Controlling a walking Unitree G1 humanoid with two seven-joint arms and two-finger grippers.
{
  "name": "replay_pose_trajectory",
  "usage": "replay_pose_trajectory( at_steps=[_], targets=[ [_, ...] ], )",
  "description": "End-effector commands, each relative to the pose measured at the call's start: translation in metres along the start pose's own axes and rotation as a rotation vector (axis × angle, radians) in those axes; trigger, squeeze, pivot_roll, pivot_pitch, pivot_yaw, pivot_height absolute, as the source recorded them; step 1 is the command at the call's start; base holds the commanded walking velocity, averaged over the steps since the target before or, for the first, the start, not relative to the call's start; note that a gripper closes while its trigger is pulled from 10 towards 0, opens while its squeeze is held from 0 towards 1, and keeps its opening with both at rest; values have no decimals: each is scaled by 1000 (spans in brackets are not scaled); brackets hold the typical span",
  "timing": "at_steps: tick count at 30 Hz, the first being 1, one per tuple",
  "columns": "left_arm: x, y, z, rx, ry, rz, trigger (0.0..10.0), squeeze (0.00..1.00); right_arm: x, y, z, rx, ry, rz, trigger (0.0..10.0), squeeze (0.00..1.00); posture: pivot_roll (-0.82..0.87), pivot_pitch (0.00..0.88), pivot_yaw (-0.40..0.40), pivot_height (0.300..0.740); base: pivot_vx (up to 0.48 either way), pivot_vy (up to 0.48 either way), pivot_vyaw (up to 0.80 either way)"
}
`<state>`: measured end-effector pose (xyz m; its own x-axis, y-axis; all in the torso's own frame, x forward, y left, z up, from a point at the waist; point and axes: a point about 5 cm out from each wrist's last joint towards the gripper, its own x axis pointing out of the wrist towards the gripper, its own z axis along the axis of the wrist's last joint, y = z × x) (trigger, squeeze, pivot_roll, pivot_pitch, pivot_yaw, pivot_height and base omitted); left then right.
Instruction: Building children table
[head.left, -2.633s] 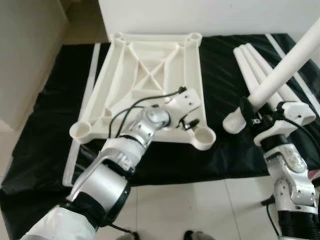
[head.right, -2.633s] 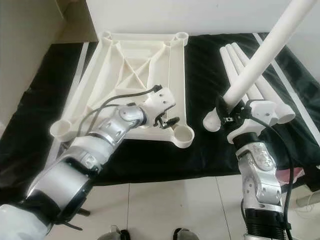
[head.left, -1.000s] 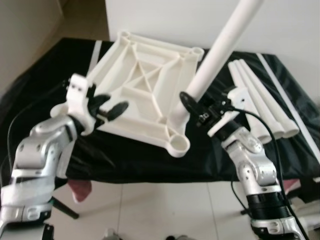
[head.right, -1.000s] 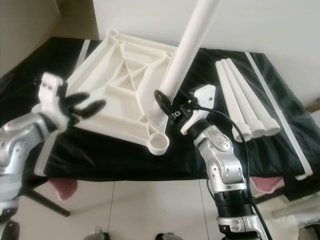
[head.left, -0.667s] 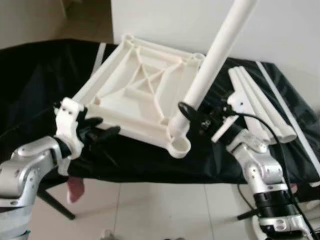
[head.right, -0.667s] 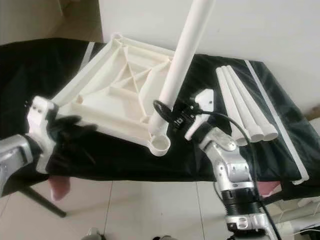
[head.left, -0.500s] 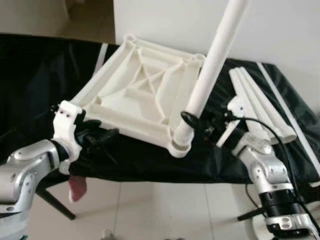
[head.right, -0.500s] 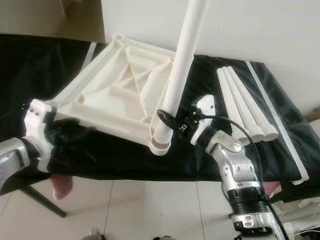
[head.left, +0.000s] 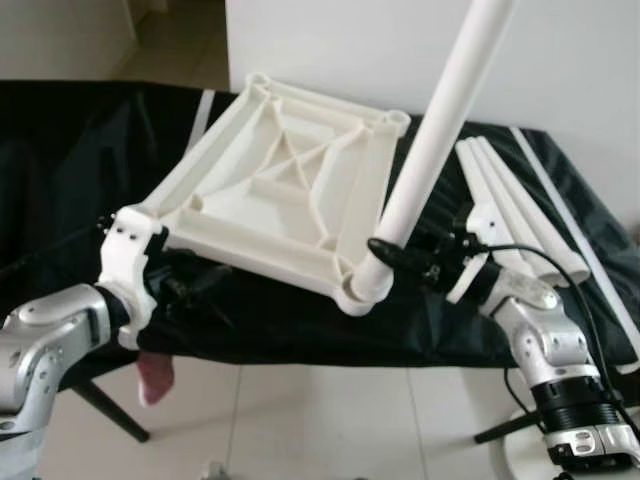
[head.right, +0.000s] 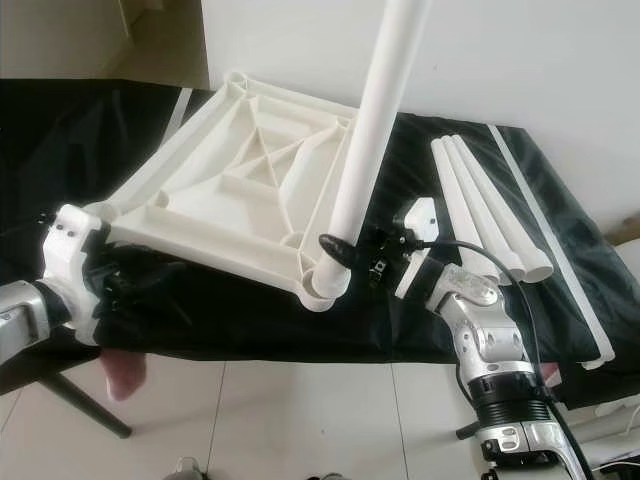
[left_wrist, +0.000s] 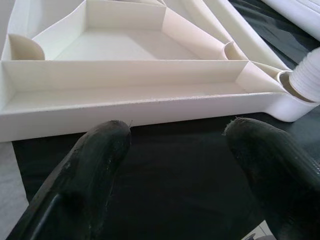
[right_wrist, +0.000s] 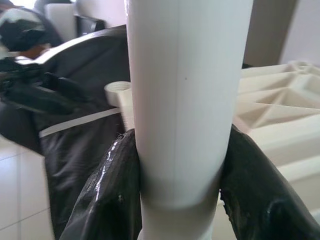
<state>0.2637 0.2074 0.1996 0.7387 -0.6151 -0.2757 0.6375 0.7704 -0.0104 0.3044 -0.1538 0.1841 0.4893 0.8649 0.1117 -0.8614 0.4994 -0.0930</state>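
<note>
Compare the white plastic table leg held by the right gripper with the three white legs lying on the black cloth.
The held white plastic leg stands steeply, leaning; the three spare legs lie flat, side by side. The right gripper is clamped near the held leg's lower end, while nothing touches the spares. Its lower end sits at the upturned white tabletop's near corner socket; the spares lie apart from the tabletop. All are smooth, white, round legs.

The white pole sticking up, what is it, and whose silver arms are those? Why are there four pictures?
Those arms belong to a robot building a small table. Two pictures come from cameras in its head, two from cameras on its wrists. The white pole is a table leg. The right end effector grips it near the bottom, setting its end at a corner socket of the upside-down tabletop. The left end effector waits open by the tabletop's near edge. Three spare legs lie on the black cloth.
</note>
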Motion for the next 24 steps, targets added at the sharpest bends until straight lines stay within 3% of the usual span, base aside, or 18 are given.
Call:
replay_pose_trajectory(
  at_steps=[1, 13, 20, 24],
  targets=[
    [-2, -2, 0, 7, 10, -2, 10000, 0, -2, 5, -19, 67, 75, 20, 10000, 0, 147, 108, -109, 740, 0, 0, 0],
    [-2, 1, 3, -13, 2, 28, 10000, 0, 6, 11, -21, 66, 79, 84, 10000, 0, 152, 117, -114, 740, 0, 0, 0],
    [-2, 3, 5, -20, -1, 39, 10000, 0, 8, 9, -22, 15, 101, 85, 10000, 0, 150, 130, -112, 740, 0, 0, 0],
    [-2, 4, 7, -21, -1, 45, 10000, 0, 11, 4, -20, -38, 80, 21, 10000, 0, 149, 136, -107, 740, 0, 0, 0]
  ],
)
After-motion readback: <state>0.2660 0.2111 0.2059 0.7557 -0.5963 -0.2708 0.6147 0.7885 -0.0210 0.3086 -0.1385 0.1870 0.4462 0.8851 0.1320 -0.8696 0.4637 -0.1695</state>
